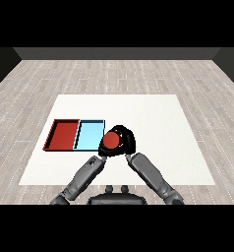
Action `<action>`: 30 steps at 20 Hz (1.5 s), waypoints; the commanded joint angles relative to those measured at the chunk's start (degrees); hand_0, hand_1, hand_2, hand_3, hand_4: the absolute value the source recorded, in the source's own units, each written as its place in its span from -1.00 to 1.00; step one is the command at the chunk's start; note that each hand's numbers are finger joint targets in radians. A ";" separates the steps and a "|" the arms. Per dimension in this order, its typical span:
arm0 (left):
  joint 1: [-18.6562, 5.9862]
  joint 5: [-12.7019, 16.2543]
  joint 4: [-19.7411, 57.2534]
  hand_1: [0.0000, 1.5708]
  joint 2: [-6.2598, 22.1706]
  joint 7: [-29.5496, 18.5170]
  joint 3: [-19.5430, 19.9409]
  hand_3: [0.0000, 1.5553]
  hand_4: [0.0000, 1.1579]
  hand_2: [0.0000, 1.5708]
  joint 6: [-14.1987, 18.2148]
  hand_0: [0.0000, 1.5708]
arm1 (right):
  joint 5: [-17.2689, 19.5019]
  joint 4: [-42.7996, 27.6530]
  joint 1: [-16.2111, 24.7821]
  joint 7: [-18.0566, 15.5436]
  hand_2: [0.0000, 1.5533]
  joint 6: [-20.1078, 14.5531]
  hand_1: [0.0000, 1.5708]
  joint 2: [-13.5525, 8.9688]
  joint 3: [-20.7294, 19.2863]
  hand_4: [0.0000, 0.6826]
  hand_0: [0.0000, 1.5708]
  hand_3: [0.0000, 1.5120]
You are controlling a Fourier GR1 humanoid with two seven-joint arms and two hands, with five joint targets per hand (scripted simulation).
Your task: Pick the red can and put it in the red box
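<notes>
The red can (110,141) shows its round red top just right of the light blue tray (88,134), overlapping that tray's right edge in the picture. My right hand (128,141) is curled round the can from the right and the far side. Whether the can stands on the table or is lifted, I cannot tell. My left hand (101,152) lies close against the can's lower left, mostly hidden. The red tray (63,134) lies at the left, beside the blue one, with nothing in it.
The two trays sit side by side on the left half of the white table (158,128). Grey wooden floor surrounds the table on all sides.
</notes>
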 commanded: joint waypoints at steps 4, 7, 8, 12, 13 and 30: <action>-0.62 -0.39 -0.44 1.00 -0.34 2.89 1.32 0.90 0.94 0.98 2.15 1.00 | 0.30 -1.90 1.73 0.13 0.86 -2.53 0.89 0.42 3.09 0.89 0.89 0.84; 0.33 1.71 -0.87 1.00 -0.35 -2.80 -2.89 0.90 0.96 0.98 8.05 1.00 | -1.25 1.39 -1.38 -0.82 0.86 -1.10 0.89 0.43 1.21 0.88 0.89 0.84; 1.02 -2.59 -3.43 1.00 0.00 0.07 2.07 0.90 0.97 0.98 4.33 1.00 | -0.34 1.03 -1.10 0.27 0.85 0.78 0.90 0.43 -0.75 0.88 0.90 0.84; -0.85 3.68 3.10 1.00 -0.36 -10.51 1.14 0.92 0.97 1.00 2.92 1.00 | 0.02 -2.21 1.84 2.53 0.79 2.90 0.84 0.44 -1.57 0.19 0.84 0.78; -2.13 0.48 1.16 1.00 -0.37 -7.34 3.63 0.93 0.98 1.00 2.85 1.00 | -5.72 5.53 -2.51 -2.86 0.61 -2.64 0.59 0.45 2.69 -1.00 0.59 0.53; 1.09 -1.60 0.84 1.00 -0.36 -9.49 2.01 0.91 0.95 1.00 6.60 1.00 | 4.78 -2.26 0.36 11.23 -1.00 2.35 -1.00 0.44 -3.85 -1.00 -1.00 -1.00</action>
